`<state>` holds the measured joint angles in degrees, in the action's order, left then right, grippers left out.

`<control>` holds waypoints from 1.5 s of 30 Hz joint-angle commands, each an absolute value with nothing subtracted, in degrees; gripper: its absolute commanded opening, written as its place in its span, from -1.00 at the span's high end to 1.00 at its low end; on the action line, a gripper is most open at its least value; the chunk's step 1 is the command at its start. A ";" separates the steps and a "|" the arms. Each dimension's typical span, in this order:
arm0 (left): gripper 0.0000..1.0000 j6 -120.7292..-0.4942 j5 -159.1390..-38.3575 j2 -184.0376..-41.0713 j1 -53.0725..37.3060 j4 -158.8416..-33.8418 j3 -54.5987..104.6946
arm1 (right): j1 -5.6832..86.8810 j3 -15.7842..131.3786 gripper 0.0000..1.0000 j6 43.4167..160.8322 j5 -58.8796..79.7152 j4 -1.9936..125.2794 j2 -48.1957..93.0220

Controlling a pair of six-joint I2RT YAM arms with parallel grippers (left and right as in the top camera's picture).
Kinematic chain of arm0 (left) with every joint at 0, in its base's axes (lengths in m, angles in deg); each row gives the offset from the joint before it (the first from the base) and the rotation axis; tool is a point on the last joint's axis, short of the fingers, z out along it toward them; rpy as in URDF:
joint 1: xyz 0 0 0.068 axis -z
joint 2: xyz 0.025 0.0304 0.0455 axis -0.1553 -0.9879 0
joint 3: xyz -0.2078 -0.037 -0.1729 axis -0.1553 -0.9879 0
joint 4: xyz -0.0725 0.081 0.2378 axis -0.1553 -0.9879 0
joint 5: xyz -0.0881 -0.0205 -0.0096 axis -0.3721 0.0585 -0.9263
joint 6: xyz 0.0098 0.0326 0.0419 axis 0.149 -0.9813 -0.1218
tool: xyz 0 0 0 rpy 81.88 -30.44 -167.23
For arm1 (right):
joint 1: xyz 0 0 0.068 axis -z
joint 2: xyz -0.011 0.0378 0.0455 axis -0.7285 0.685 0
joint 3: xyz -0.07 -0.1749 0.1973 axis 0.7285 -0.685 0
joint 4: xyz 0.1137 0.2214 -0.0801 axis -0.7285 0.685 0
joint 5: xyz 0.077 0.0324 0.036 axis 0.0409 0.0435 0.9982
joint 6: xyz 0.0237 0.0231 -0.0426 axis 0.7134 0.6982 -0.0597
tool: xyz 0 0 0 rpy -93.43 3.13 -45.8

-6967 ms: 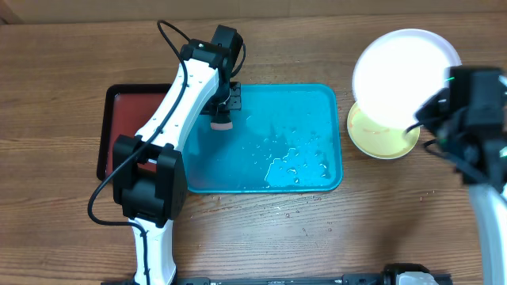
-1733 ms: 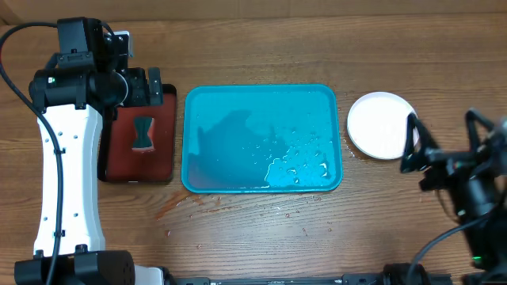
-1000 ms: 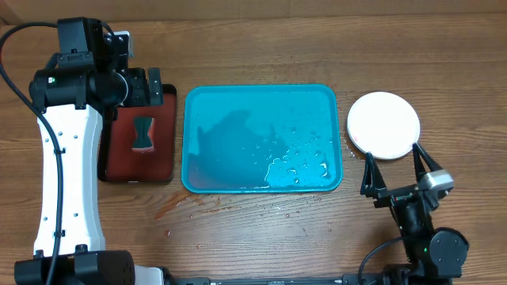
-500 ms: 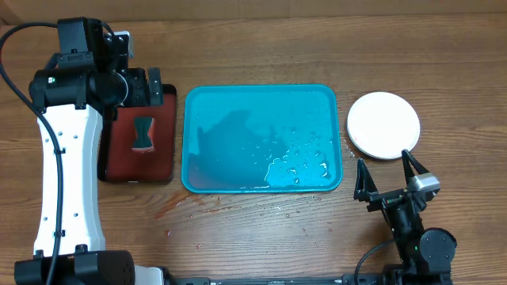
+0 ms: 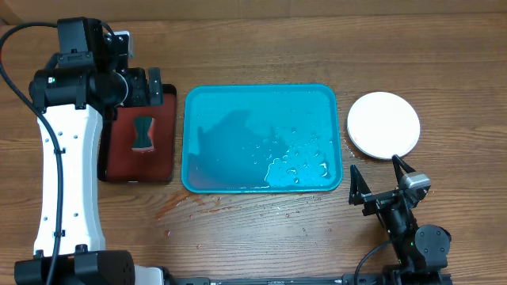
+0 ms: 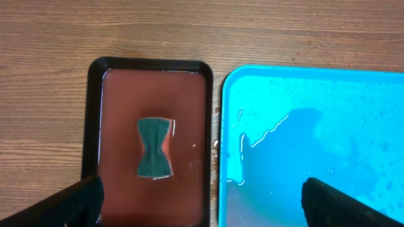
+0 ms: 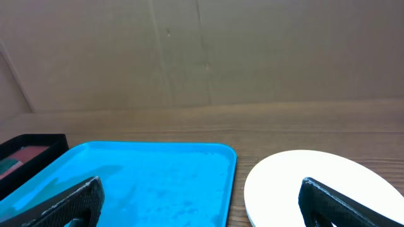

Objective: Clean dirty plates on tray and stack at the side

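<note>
The turquoise tray (image 5: pixel 238 111) lies mid-table, wet with water drops and a puddle at its right, and no plates stand on it. A white plate (image 5: pixel 383 124) rests on a yellow-green one just right of the tray; only its white surface shows. My right gripper (image 5: pixel 375 165) is open and empty, low near the front edge, pointing at the gap between tray (image 7: pixel 145 176) and plate (image 7: pixel 315 183). My left gripper (image 5: pixel 146 93) hangs open and empty over the dark red tray; its fingers (image 6: pixel 79 202) straddle both trays' edges.
A small black-rimmed dark red tray (image 5: pixel 162 162) sits left of the turquoise tray, with a green hourglass-shaped sponge (image 6: pixel 154 148) lying in it. Water drops and faint reddish marks spot the wood in front of the turquoise tray (image 6: pixel 315 126). A cardboard wall backs the table.
My right arm has drawn back from the white plate toward the table's front edge and slightly left, jaws open. The left arm has moved up and left, the sponge now lies in the dark red tray, and the plate now rests on the yellow-green one.
</note>
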<state>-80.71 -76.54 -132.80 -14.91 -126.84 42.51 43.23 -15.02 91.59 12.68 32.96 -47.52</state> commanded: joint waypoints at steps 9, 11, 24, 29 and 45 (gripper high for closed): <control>-1.00 -80.16 -77.11 -133.05 -14.80 -126.62 43.25 | 42.86 -15.63 -1.00 91.39 13.12 32.65 -48.20; -1.00 -80.16 -77.11 -133.05 -14.80 -126.62 43.25 | 42.86 -15.63 -1.00 91.39 13.12 32.65 -48.20; -0.99 -81.08 -74.44 -123.38 -14.78 -126.82 43.25 | 42.86 -15.63 -1.00 91.39 13.12 32.65 -48.20; -1.00 -81.67 -73.88 -109.81 -14.78 -123.54 39.23 | 42.86 -15.63 -1.00 91.39 13.12 32.65 -48.20; -1.00 -81.61 -78.77 -65.88 -14.78 -84.68 -14.05 | 42.86 -15.63 -1.00 91.39 13.12 32.65 -48.20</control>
<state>-80.80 -76.74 -71.06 -14.91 -88.64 -6.05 43.23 -15.02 91.59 12.70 32.93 -47.52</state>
